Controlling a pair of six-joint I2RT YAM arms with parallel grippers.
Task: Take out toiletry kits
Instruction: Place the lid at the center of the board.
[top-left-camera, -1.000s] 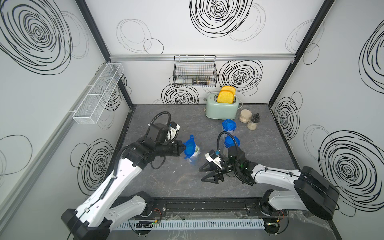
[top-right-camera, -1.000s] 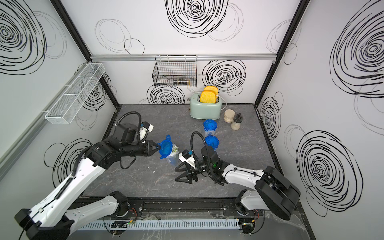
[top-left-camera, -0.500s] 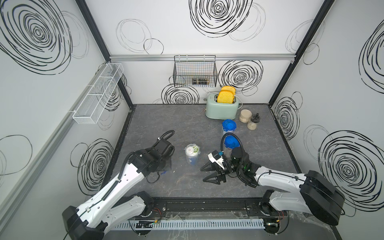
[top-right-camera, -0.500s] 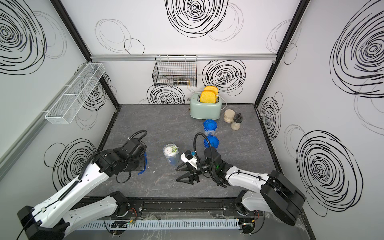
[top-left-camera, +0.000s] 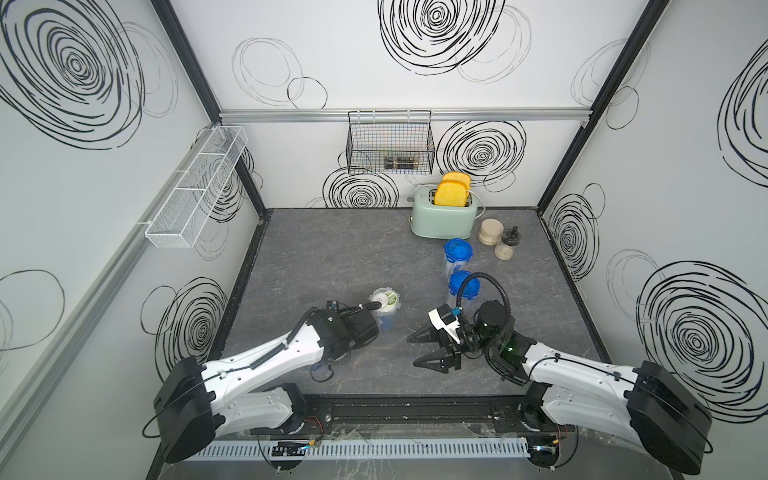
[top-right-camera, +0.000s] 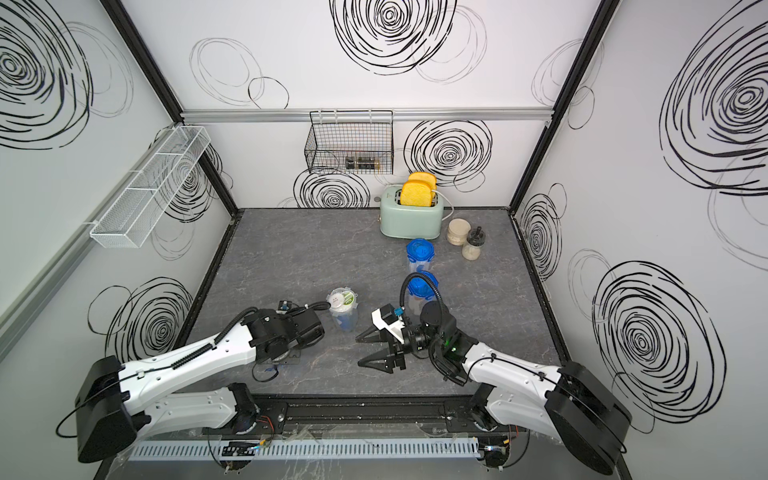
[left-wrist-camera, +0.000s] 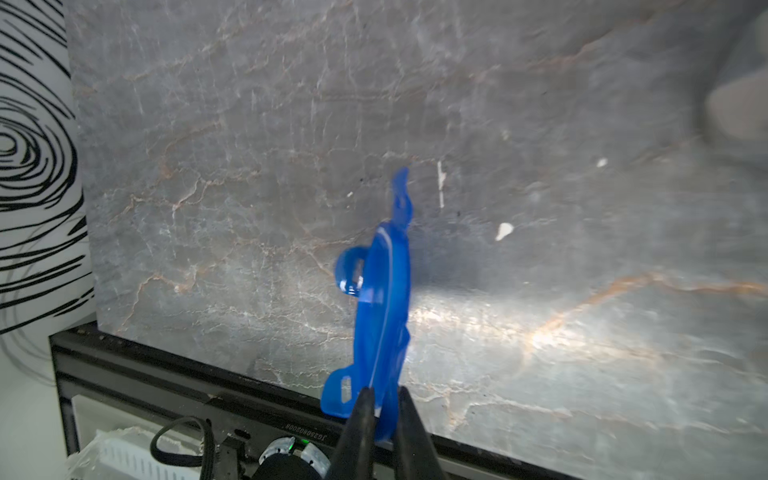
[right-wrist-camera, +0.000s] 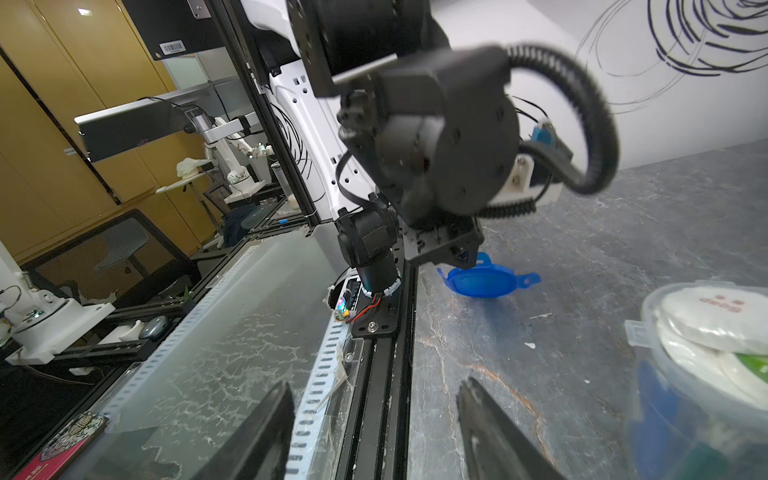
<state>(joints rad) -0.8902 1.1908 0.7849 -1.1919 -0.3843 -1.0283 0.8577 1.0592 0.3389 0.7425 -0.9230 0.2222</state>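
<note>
An open clear container (top-left-camera: 385, 309) stands mid-table with a toiletry kit in it: round white and green tins (top-left-camera: 385, 298) show at its mouth in both top views (top-right-camera: 341, 299) and in the right wrist view (right-wrist-camera: 706, 328). Its blue lid (left-wrist-camera: 384, 299) is down by the table's front left edge, pinched on edge by my left gripper (left-wrist-camera: 384, 390). The right wrist view shows that lid (right-wrist-camera: 482, 282) under the left wrist, touching the table. My right gripper (top-left-camera: 412, 352) hangs open and empty, just right of the container.
Two closed clear containers with blue lids (top-left-camera: 458, 249) (top-left-camera: 464, 284) stand behind my right wrist. At the back are a green toaster (top-left-camera: 442, 216) and two beige-filled jars (top-left-camera: 490, 230). A wire basket (top-left-camera: 390, 143) and a white mesh shelf (top-left-camera: 195, 187) hang on the walls.
My left arm lifted the blue lid off the container, swung it to the front left and lowered it to the table. The container now stands uncovered. The right gripper barely moved.
</note>
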